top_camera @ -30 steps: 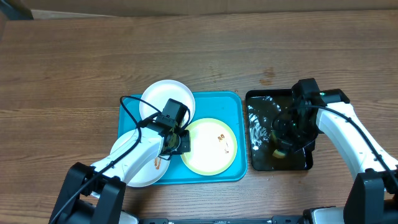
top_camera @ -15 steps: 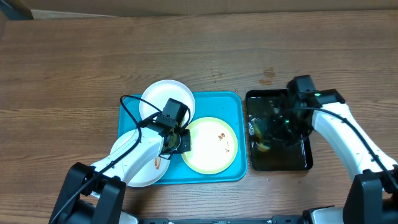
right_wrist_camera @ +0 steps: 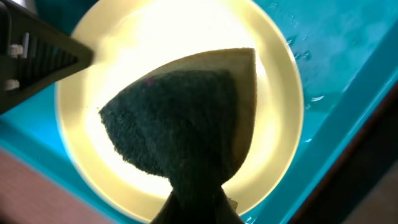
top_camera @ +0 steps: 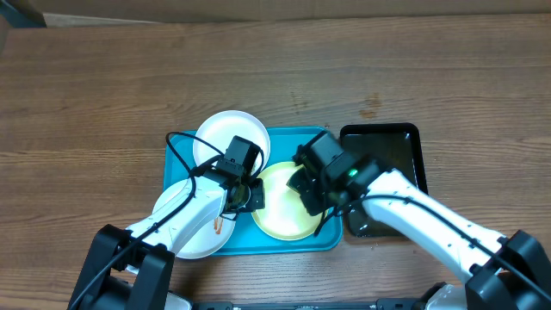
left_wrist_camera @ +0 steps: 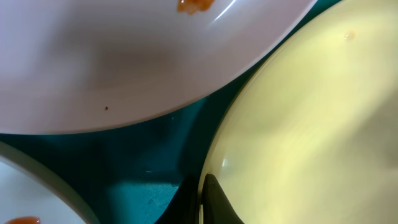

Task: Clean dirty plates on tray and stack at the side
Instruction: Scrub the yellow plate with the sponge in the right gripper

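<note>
Yellow plate (top_camera: 275, 217) lies on tray (top_camera: 301, 140) | left tool (top_camera: 250, 196) pinches its rim, likely so it won't slide | right tool (right_wrist_camera: 196, 205) squeezes sponge (right_wrist_camera: 180, 118) over it, ready to scrub

Wooden table, even indoor light.
The brown wood-grain tabletop (top_camera: 103, 86) fills most of the view, its grain running side to side, with a small dark reddish blotch (top_camera: 372, 107) right of centre. A pale tan strip (top_camera: 301, 17) borders the far edge, and a dark grey patch (top_camera: 17, 10) shows at its corner.
</note>
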Controlling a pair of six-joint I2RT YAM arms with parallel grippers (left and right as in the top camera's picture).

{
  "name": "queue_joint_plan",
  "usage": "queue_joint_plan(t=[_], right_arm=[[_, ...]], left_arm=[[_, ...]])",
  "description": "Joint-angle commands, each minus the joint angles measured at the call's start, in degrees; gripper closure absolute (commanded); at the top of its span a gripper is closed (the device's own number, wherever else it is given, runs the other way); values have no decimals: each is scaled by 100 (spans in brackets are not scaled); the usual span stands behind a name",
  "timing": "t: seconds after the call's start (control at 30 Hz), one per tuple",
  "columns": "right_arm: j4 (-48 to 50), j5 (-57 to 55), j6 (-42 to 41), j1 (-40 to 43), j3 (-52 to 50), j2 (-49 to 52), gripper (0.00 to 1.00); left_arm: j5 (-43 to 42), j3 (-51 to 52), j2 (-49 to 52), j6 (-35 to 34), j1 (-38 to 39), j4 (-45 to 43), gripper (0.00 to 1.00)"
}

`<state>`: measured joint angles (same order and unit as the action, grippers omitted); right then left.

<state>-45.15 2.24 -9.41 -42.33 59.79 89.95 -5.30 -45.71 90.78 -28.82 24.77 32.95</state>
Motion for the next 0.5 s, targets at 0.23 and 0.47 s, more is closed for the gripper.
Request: queue_joint_plan(t=[0.23, 0.47], right_arm=[[352, -1379, -111, -323, 28, 251, 96], [308, -1296, -129, -326, 26, 603, 94]], left_arm=[[120, 68, 72, -103, 39, -4, 96], [120, 68, 72, -103, 39, -4, 96]])
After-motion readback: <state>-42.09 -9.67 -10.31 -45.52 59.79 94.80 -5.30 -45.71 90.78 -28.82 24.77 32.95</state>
